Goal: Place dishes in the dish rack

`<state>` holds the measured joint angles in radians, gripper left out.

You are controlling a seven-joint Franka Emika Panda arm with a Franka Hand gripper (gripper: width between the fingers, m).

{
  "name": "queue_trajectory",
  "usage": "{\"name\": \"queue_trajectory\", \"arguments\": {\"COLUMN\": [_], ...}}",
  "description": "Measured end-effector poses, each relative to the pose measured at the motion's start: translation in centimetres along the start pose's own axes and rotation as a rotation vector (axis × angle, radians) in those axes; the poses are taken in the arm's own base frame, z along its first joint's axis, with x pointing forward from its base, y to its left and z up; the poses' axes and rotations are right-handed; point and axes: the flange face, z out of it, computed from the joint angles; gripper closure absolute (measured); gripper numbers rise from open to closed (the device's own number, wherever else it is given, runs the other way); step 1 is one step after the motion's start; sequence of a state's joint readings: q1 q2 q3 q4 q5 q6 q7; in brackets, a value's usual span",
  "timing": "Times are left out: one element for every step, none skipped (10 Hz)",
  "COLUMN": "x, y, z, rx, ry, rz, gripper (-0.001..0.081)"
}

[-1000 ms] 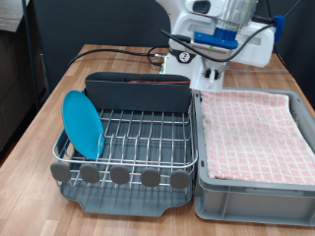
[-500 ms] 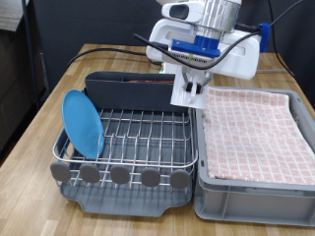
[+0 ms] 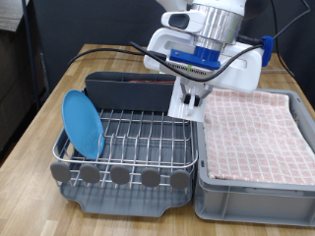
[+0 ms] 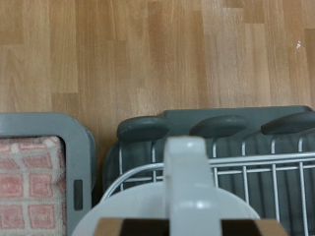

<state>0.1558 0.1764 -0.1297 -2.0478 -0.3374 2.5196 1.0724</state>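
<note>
The pincer [image 3: 190,101] hangs over the right rear corner of the dish rack [image 3: 128,147] in the exterior view, beside the tall grey caddy [image 3: 138,90], holding a white object that the wrist view suggests is the small white mug [image 4: 187,187] with its handle, with the fingers nearly closed on it. A round, glossy bright-blue plate [image 3: 83,124] stands on edge in the silver wire grid at the rack's left side, above the dark grey tray with its row of round end discs [image 3: 120,175]. Rack and the grey bin [image 3: 258,189] lined with pink checkered cloth sit side by side on a wood-grain tabletop [image 3: 44,123].
</note>
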Motion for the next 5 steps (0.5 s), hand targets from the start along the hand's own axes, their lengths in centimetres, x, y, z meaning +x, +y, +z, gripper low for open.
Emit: {"name": "queue_trajectory", "arguments": {"x": [-0.1,-0.2,-0.2,-0.2,-0.2], "y": [-0.2,-0.5,-0.8,-1.1,-1.4], "z": [0.2,0.5,0.9,1.4,1.8], "rx": [0.015,0.024,0.034,0.041,0.045], "ry": [-0.004,-0.011,-0.014,-0.011,-0.007], "rz": [0.01,0.019,0.025,0.028,0.036], "gripper": [0.0737,0.0737,0.0737,0.0737,0.0737]}}
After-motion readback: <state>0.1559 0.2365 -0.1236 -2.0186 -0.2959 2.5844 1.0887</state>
